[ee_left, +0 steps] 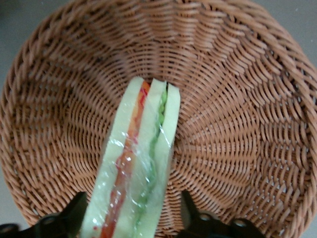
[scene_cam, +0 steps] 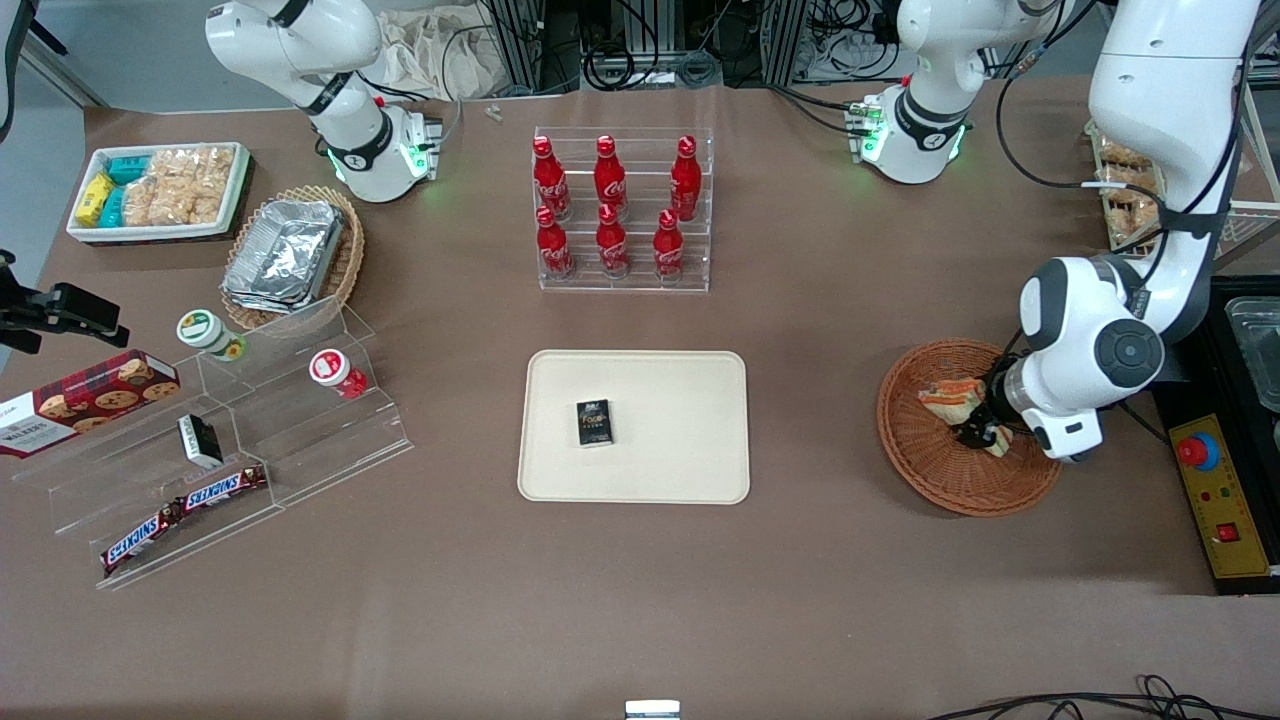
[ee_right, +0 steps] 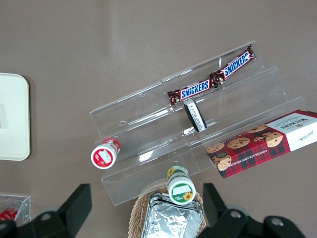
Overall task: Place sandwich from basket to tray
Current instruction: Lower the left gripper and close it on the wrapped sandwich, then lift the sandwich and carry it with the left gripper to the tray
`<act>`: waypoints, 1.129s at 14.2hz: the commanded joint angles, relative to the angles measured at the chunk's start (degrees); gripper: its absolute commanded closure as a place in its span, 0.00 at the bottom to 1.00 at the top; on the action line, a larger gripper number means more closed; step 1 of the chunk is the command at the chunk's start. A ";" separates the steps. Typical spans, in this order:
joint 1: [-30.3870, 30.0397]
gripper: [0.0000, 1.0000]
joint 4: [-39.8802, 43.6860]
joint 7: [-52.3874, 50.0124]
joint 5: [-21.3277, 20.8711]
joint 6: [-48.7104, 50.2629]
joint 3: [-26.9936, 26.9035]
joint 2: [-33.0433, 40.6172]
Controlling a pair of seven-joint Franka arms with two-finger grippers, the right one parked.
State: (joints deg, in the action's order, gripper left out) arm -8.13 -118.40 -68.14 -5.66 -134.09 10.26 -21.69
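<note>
Wicker is under the sandwich (ee_left: 136, 163) yet, for we have our gripper (ee_left: 133, 218) down in the basket (ee_left: 237, 124) with a finger on each side of the wedge, still closing on it, while lifting and carrying to the tray (scene_cam: 680, 470) remain.

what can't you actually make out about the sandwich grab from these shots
- Contact: in the left wrist view the hand straddles the sandwich, with the fingertips in view; whether they press it is unclear.
- Front view: the arm covers part of the basket and sandwich.
- Whether the sandwich rests on the basket or is lifted: it still rests there.
- Small dark box on the tray: label too small.
</note>
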 commanded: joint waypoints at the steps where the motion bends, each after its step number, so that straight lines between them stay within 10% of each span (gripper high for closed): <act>1: 0.83 1.00 0.63 -3.31 -1.37 -1.00 0.20 -0.29; 10: 0.92 1.00 13.08 1.49 -1.11 17.23 6.78 2.17; 16: 1.80 1.00 28.47 12.92 -1.54 29.94 23.47 -2.73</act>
State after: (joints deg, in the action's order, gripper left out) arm -6.76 -94.98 -58.92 -5.84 -105.85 28.72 -19.79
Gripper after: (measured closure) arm 0.811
